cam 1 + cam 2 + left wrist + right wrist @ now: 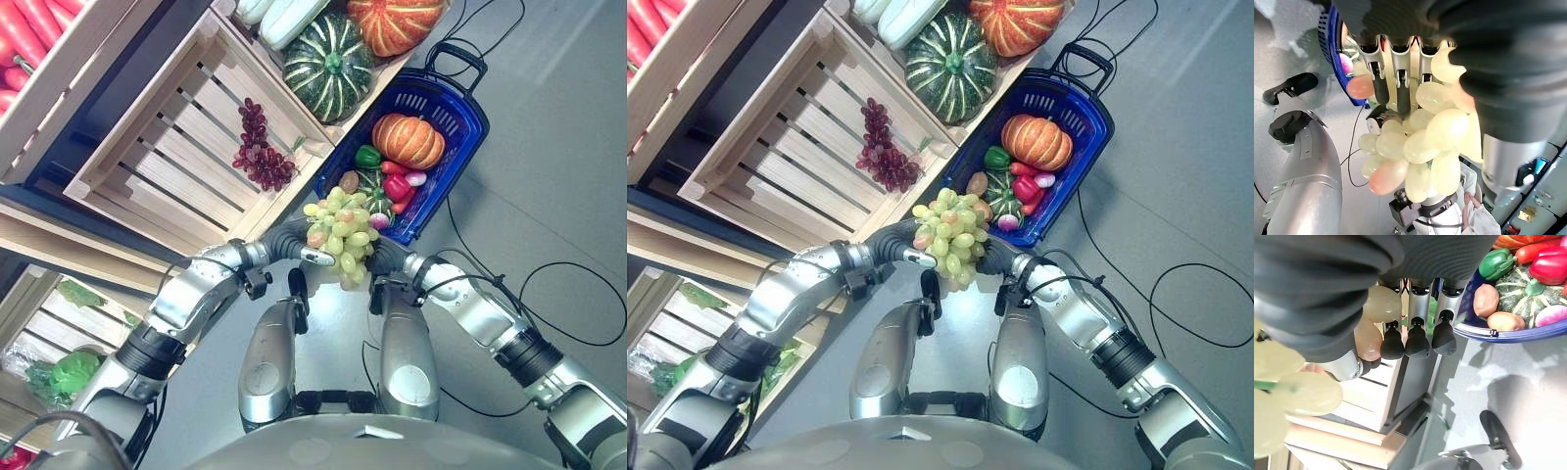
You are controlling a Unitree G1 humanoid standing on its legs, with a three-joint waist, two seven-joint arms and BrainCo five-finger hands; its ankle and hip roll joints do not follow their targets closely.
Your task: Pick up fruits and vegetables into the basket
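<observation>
A bunch of green grapes (338,230) hangs between my two hands, just short of the blue basket's (460,117) near end. My left hand (289,238) is opening at the left of the bunch, its fingers (1396,73) spread beside the grapes (1415,142). On the other side my right hand (387,257) presses in with fingers (1418,340) curled, a few grapes (1376,303) tucked behind them. The basket stands on the floor and holds an orange pumpkin (408,140), a green pepper (367,156), a red pepper (396,186) and other small vegetables.
A slatted wooden crate (147,166) beside the basket holds purple grapes (260,152). Behind it lie a striped green pumpkin (328,64), an orange pumpkin (392,22) and white squashes (284,15). Red vegetables (24,39) fill a crate at top left; greens (69,372) lie lower left.
</observation>
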